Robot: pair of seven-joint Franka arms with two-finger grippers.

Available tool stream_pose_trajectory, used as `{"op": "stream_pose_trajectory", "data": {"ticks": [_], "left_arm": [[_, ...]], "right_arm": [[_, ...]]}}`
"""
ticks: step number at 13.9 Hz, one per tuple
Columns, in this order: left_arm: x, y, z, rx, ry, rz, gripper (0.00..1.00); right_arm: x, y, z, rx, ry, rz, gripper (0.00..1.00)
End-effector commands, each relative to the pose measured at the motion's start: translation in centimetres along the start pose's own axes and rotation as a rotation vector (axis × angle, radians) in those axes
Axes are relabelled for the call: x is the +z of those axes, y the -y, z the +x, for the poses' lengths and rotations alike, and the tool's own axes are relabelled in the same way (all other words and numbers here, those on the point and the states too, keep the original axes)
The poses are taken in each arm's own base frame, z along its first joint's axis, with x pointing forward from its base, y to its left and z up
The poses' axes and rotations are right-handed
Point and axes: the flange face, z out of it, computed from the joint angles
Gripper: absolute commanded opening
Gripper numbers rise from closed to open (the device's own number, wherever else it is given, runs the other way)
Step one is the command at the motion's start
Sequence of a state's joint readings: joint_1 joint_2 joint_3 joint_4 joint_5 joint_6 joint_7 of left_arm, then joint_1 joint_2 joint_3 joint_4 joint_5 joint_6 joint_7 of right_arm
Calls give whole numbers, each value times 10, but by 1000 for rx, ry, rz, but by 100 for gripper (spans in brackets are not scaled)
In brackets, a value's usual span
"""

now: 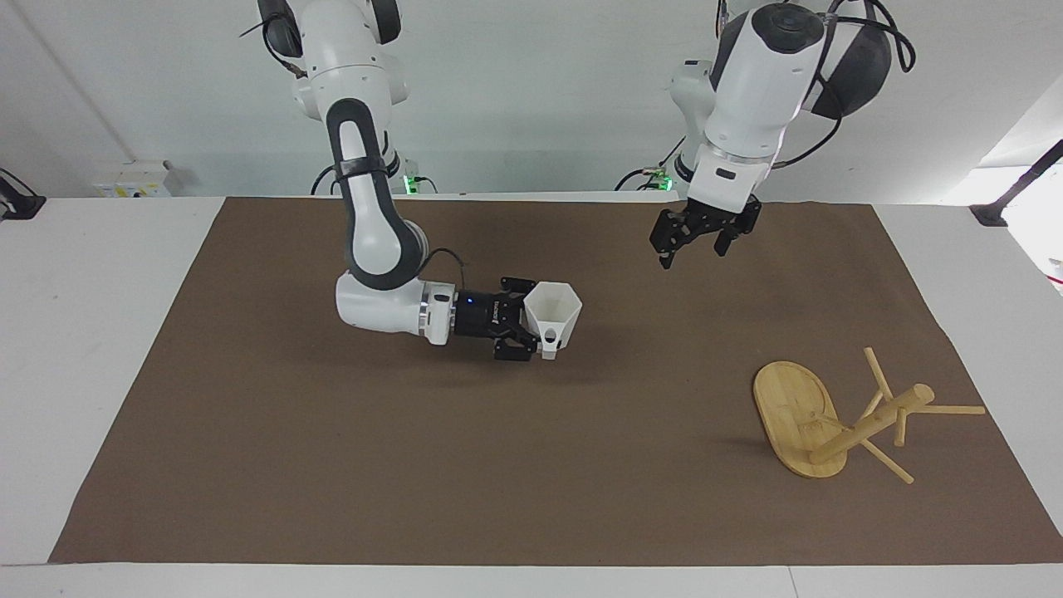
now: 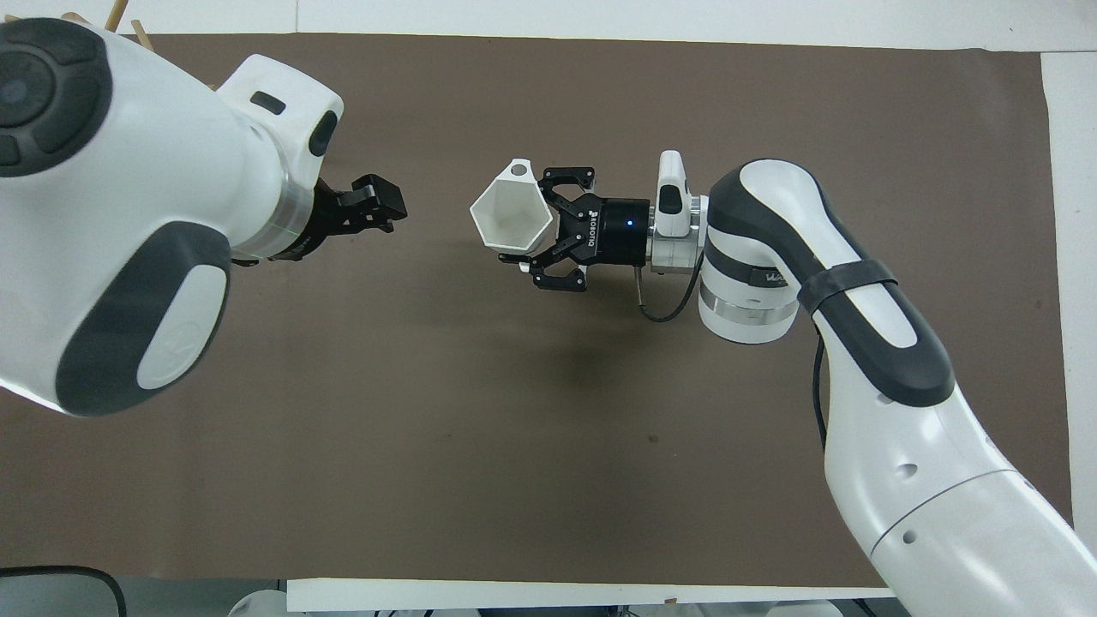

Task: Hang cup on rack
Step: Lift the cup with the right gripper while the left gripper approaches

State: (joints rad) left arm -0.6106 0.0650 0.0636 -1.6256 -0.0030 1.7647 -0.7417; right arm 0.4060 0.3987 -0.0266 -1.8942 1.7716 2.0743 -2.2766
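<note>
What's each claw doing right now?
Left claw: open, empty, above the mat.
Right claw: shut on the cup.

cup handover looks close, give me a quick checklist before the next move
1. Cup held by the right end effector, clear of the mat: ok.
2. Cup upright, rim up, handle facing away from the robots: ok.
3. Left end effector open: ok.
4. Left end effector at the cup: not ok, it hangs apart from it, higher, toward the left arm's end.
5. Rack upright on its base at the left arm's end: ok.
6. Pegs free of cups: ok.
</note>
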Motion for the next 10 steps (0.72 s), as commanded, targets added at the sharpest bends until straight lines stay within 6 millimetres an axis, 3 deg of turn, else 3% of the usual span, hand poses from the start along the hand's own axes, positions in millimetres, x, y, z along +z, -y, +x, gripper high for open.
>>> {"op": "stream_pose_trajectory", "data": {"ticks": [1,3,7,10], "left_arm": [[8,-21,-4,-27,-21,10,100],[26,-41,-6,-70,-34,-8,99],[31,-53,-2,-76,-43,-22,99],[44,-53,5,-80,-40,-24,86]], "right_arm": [[5,18,36,-2,58,-92,15],[16,31,34,52,18,-124,16],[23,48,28,65,-17,-134,16],[23,51,27,66,-33,-142,16]]}}
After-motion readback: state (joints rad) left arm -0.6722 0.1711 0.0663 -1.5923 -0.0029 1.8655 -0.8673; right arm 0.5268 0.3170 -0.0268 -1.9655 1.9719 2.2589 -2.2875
